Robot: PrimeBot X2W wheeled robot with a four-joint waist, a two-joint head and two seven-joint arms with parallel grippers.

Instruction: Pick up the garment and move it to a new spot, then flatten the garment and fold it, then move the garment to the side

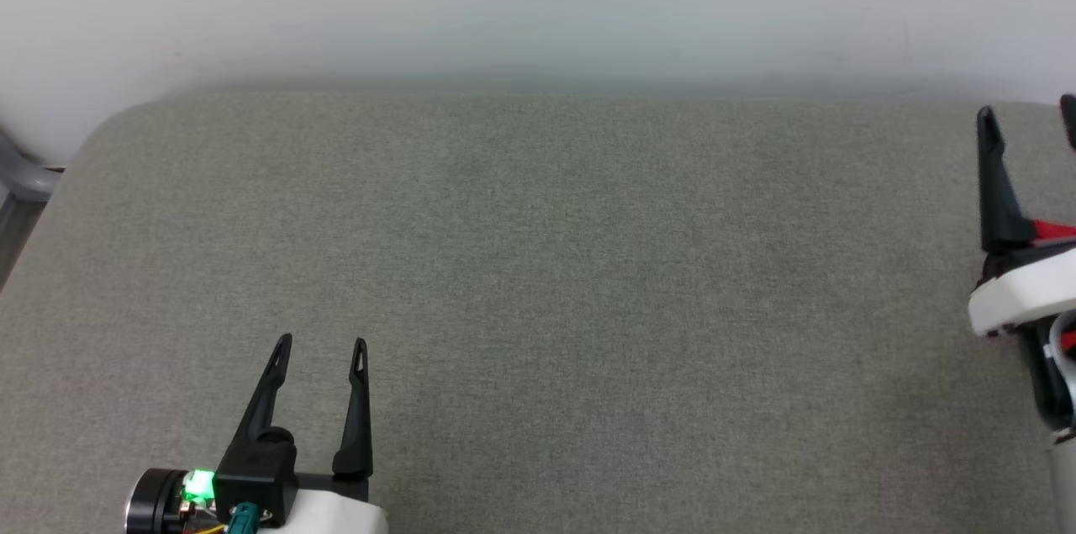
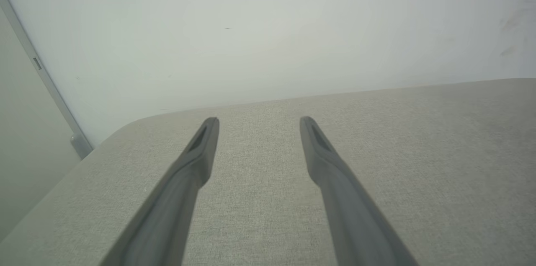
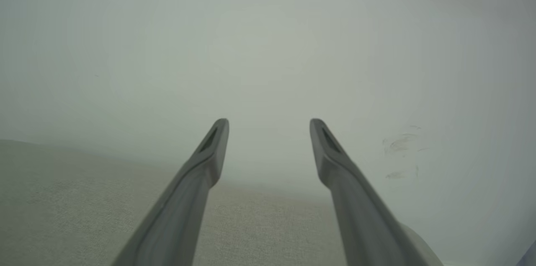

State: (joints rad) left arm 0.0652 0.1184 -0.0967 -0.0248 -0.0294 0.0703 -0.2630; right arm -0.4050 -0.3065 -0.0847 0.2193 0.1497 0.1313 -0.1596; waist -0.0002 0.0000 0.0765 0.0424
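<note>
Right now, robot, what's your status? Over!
Left gripper open, holding nothing. Right gripper open, holding nothing. Garment not picked up yet. Grey cushion ahead, wall behind.

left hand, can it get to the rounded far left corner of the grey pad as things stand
Probably yes. The left hand is open and holds nothing, and the grey pad between it and the rounded corner is bare fabric. Whether the arm stretches that far is unsure.

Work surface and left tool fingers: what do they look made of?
Work surface: woven grey-green cloth, matte; a fine weave grain shows, edges rounded, so probably padded. Fingers of the left tool: dark, smooth, matte, likely moulded plastic; could be coated metal.
</note>
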